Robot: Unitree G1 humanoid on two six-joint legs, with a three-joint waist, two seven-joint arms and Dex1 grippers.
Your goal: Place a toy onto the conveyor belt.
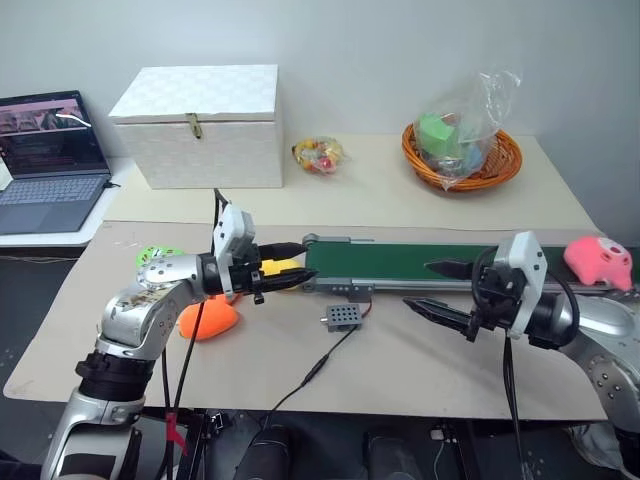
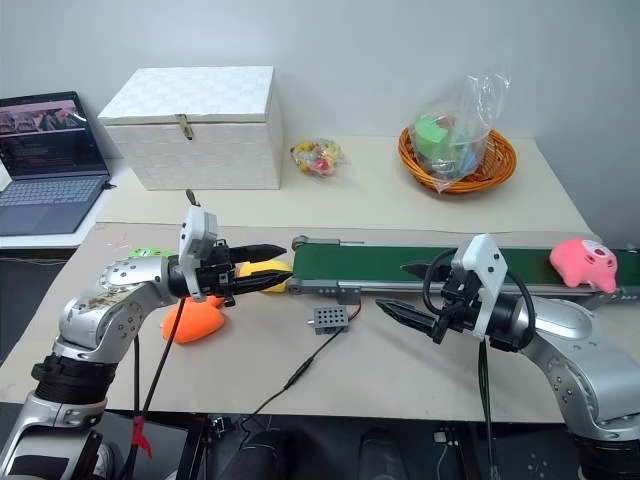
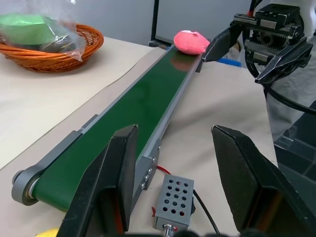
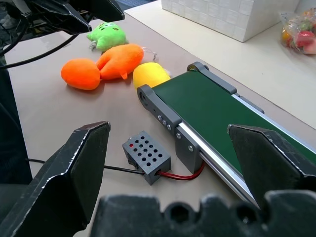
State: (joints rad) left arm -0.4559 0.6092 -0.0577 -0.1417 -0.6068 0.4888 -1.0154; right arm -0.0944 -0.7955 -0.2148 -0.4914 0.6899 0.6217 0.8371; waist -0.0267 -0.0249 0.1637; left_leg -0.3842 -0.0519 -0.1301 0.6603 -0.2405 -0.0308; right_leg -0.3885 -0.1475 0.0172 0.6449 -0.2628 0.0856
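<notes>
The pink toy (image 1: 598, 259) sits on the far right end of the conveyor belt (image 1: 420, 262), lying free. My right gripper (image 1: 436, 288) hovers near the belt's middle, fingers spread wide, holding nothing. My left gripper (image 1: 285, 265) hangs at the belt's left end, fingers parted and empty, just over the yellow plush (image 4: 150, 74). An orange plush (image 1: 208, 320) lies below.
</notes>
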